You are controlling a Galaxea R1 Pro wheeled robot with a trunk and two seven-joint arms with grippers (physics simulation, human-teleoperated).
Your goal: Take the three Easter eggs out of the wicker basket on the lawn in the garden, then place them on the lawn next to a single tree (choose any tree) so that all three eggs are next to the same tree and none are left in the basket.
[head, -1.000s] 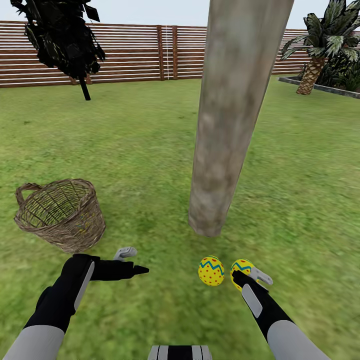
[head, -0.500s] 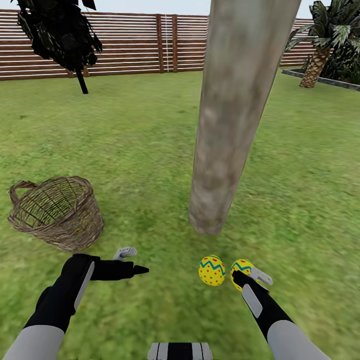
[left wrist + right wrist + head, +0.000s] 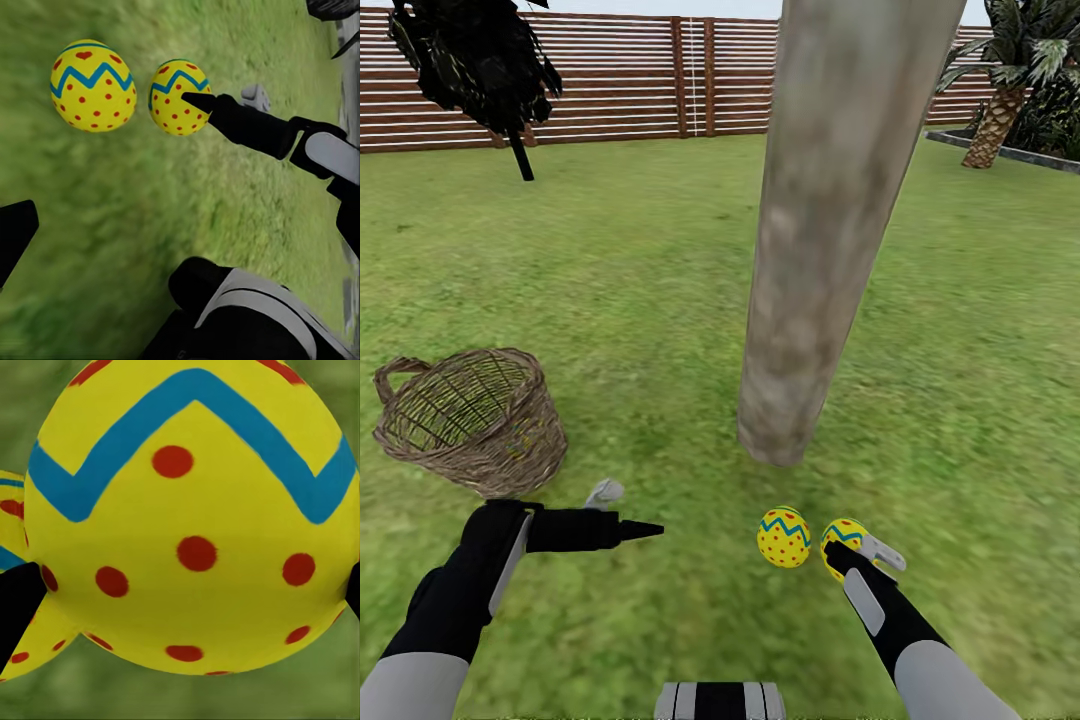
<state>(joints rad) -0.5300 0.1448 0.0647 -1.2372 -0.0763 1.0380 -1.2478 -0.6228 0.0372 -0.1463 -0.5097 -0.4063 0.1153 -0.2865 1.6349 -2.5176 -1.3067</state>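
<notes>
Eggs first: you have two of the Easter eggs on the lawn (image 3: 660, 300) just in front of the base of the tree (image 3: 830, 230), side by side and almost touching. The free egg (image 3: 783, 538) sits on the grass to the left of the held one. The other egg (image 3: 840, 538) is held between the two fingers of your right gripper (image 3: 852, 550); in the right wrist view that egg (image 3: 187, 517) is close up, with a dark fingertip (image 3: 15, 600) pressed at each side, and the edge of the neighbouring egg peeks out behind it. Whether the held egg rests on the grass or hangs just above it, you cannot tell from these views.

Your left gripper (image 3: 622, 512) is empty and spread wide, one black finger pointing toward the eggs and one grey finger raised behind it, low over bare grass between the wicker basket (image 3: 470, 420) and the eggs. From the left wrist camera you see both eggs across the grass, the free one (image 3: 94, 84) and the held one (image 3: 176, 97), with the right gripper (image 3: 225, 105) reaching onto the latter.

The basket stands upright on the lawn to your left, well apart from the trunk. Yellow flecks show through its woven side, but you cannot tell if the third egg is inside.

Beyond, a wooden fence (image 3: 620, 85) closes the garden, with a black conifer (image 3: 475, 60) at far left and a palm (image 3: 1015, 75) at far right.
</notes>
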